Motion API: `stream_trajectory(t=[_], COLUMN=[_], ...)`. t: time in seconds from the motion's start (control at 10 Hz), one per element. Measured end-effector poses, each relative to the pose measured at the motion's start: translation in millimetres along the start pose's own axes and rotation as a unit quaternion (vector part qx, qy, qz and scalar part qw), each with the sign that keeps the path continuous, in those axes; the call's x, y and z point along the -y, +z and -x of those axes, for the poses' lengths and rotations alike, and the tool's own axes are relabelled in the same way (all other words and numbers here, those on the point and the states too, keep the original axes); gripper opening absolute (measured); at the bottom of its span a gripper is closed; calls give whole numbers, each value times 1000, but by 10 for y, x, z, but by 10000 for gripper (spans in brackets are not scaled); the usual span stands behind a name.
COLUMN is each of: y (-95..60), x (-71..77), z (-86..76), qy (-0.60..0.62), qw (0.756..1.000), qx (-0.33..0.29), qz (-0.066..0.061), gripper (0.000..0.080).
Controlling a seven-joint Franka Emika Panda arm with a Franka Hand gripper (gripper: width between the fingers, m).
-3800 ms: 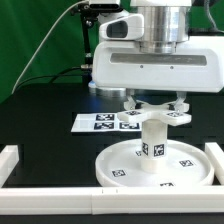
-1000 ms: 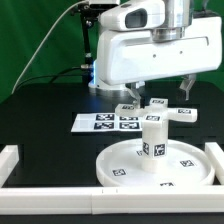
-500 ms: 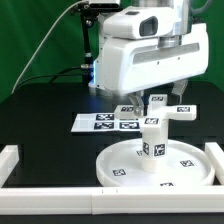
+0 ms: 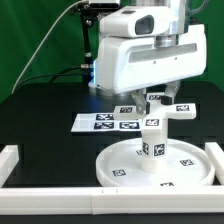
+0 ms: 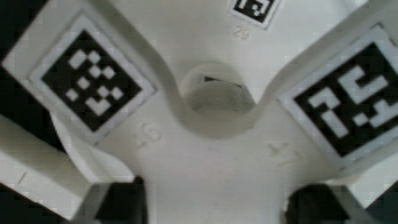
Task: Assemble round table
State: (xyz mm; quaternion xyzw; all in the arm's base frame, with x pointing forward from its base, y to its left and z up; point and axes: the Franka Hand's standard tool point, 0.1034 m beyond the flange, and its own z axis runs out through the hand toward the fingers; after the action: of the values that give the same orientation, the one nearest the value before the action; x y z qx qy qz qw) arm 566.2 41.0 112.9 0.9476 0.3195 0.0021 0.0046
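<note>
The large rimmed round disc (image 4: 112, 165) lies at the front of the table. The short thick leg (image 4: 152, 140) stands upright in its middle. On top of the leg lies a white cross-shaped part (image 4: 187, 111) with tags. My gripper (image 4: 158, 99) hangs low over that part, with jaws open. In the wrist view the cross-shaped part (image 5: 214, 150) fills the picture. The notch between two of its arms lies between two tags. My gripper (image 5: 231, 200) straddles the part's centre, with the dark fingertips (image 5: 116, 200) on either side. I cannot tell whether they touch it.
The marker board (image 4: 98, 122) lies flat behind the disc, toward the exterior view's left. A white rail (image 4: 60, 195) runs along the front. Short white rails stand at the exterior view's left (image 4: 9, 162) and right (image 4: 215, 158).
The gripper stayed over the leg, which stays upright on the disc. It rose slightly and is still over the cross-shaped part.
</note>
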Motion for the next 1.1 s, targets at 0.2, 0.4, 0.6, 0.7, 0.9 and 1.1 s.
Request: stream_trajectory(t=[0.2, 0.4, 0.6, 0.7, 0.9, 1.1], y=[-5, 7, 22, 23, 13, -86], x=[14, 15, 11, 11, 12, -44], z=[16, 17, 31, 32, 59, 119], qy=[3, 41, 55, 55, 81, 57], qw=[1000, 999, 998, 998, 997, 998], qx=[3, 1, -1, -1, 2, 19], qz=[-3, -2, 1, 1, -8, -25], gripper=[88, 6, 2, 1, 1, 262])
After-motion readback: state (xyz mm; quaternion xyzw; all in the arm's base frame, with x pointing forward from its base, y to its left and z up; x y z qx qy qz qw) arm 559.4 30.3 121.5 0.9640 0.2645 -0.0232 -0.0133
